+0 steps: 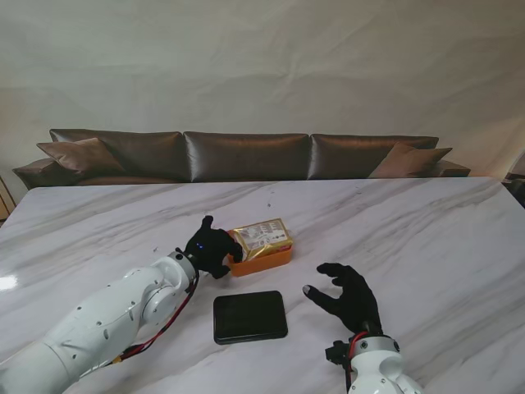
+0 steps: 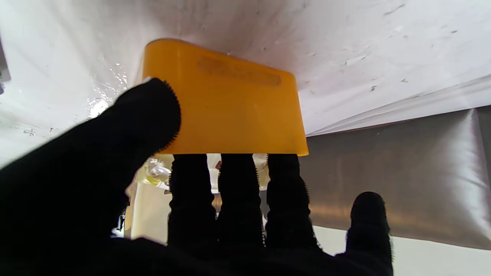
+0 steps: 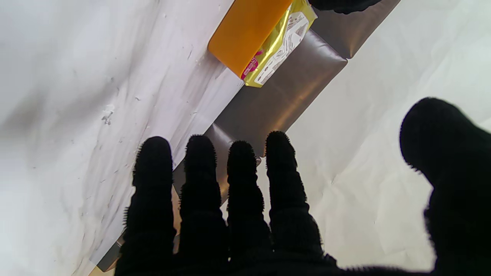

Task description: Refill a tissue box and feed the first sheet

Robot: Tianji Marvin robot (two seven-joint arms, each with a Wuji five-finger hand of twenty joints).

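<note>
Stand view: my left arm [image 1: 115, 316] reaches in from the seven o'clock corner, forearm angled up toward the middle of the marble desk [image 1: 410, 230]. The left hand [image 1: 212, 246] sits at the nine o'clock end of the orange tissue box [image 1: 261, 258]. On the left wrist camera, three fingers [image 2: 238, 180] hook over the box's rim and into it, the thumb [image 2: 147, 115] is held off the outer orange wall, and the little finger stands free beside it. So that hand is not yet clamped on the box wall.

The box stands near the desk's centre, open on top, with a yellow tissue pack [image 1: 259, 236] sitting in it, its printed face up and rising past the rim. The right wrist camera shows the same pack poking out over the orange side.

At roughly six o'clock from the box, well apart from it, a dark flat lid [image 1: 250, 316] lies on the desk.

My right arm [image 1: 377, 369] rises from the five o'clock corner. The right hand [image 1: 349, 297] hovers at about four o'clock of the box, to the right of the lid, palm facing left, fingers [image 3: 197, 180] spread and slightly curled, thumb held wide. It grips nothing.
</note>
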